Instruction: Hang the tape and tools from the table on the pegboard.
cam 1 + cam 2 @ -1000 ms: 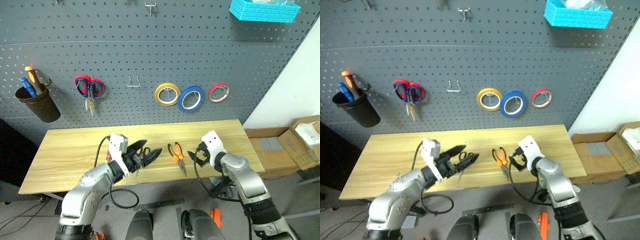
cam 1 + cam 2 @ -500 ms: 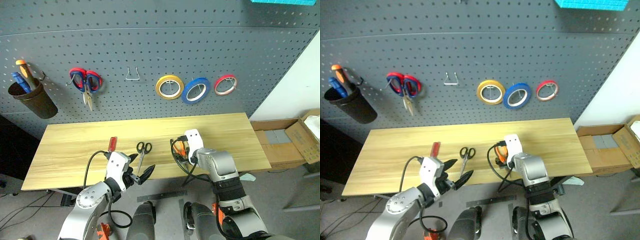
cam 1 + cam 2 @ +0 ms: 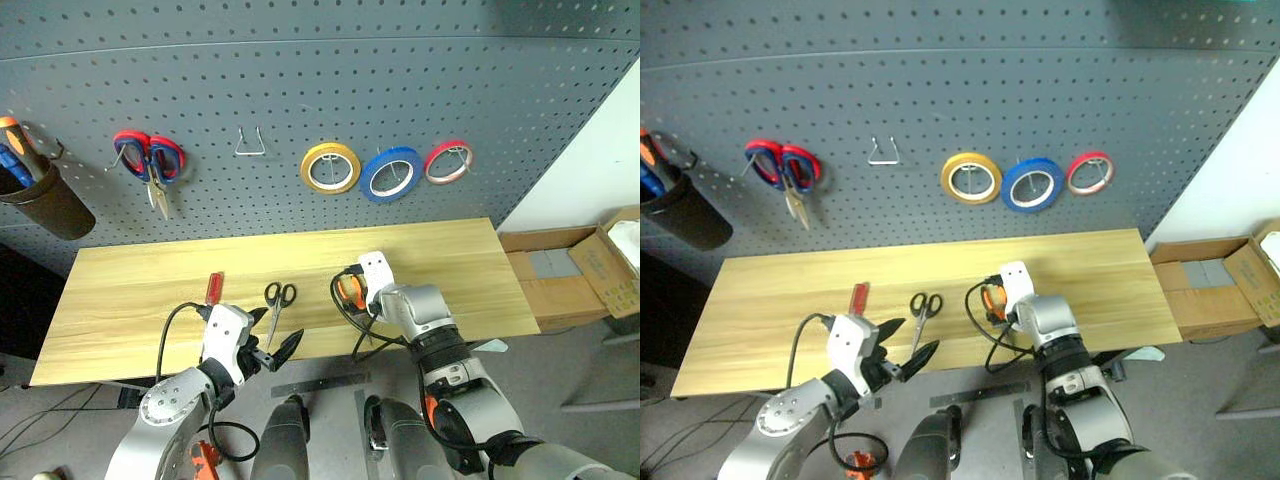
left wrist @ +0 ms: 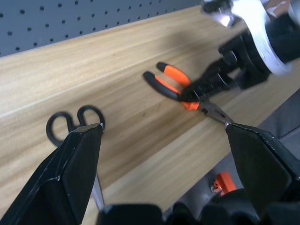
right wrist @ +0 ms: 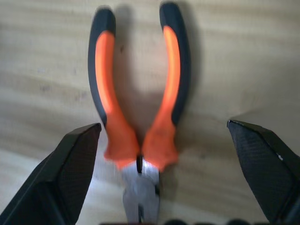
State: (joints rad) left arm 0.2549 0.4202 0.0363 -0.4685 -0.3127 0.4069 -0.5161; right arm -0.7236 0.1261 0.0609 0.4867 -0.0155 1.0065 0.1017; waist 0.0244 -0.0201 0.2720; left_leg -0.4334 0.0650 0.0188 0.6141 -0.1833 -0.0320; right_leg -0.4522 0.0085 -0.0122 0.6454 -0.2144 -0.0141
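The orange-and-black pliers lie flat on the table, handles towards the pegboard. My right gripper hangs open just above them, a finger on either side of the handles. The small black scissors and the red-handled screwdriver lie further left on the table. My left gripper is open and empty at the table's front edge, near the scissors' blade tips. The blue tape hangs on a pegboard hook.
On the pegboard hang a yellow roll, a red roll, red-and-blue scissors, an empty wire hook and a dark cup with tools. Cardboard boxes sit on the floor to the right.
The view has tilted down. My right gripper has swung left from beside the pliers to over their handles. My left gripper has drawn back from the scissors to the front edge.
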